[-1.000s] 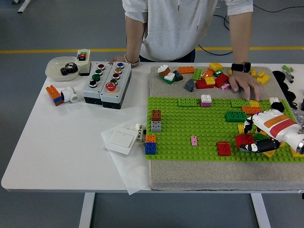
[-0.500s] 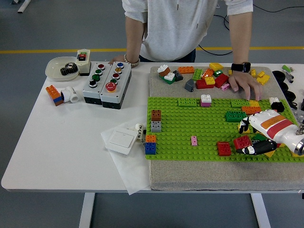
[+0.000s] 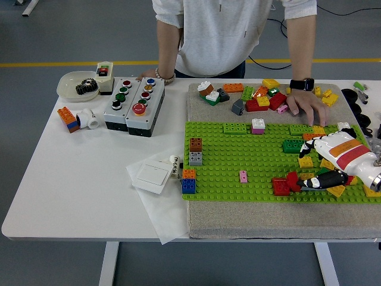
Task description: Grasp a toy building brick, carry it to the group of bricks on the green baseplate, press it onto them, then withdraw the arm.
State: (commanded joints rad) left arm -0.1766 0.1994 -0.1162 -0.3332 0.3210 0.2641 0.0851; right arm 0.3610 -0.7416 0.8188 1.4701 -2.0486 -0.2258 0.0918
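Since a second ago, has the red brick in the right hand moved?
Yes. The red brick in the right hand shifted left across the green baseplate, now right beside the red brick fixed there.

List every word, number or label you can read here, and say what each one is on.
Nothing reads clearly.
Small white tag beside the white wall switch: dark handwriting, too small to read.
Grey push-button control boxes: no legible labels.
Person's black wristwatch: no legible display.

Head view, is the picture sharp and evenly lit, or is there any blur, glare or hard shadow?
Head view: even, soft light, only a faint shadow under the right hand; green baseplate studs sharp; no glare on the white table; the hand's fingertips slightly smeared.
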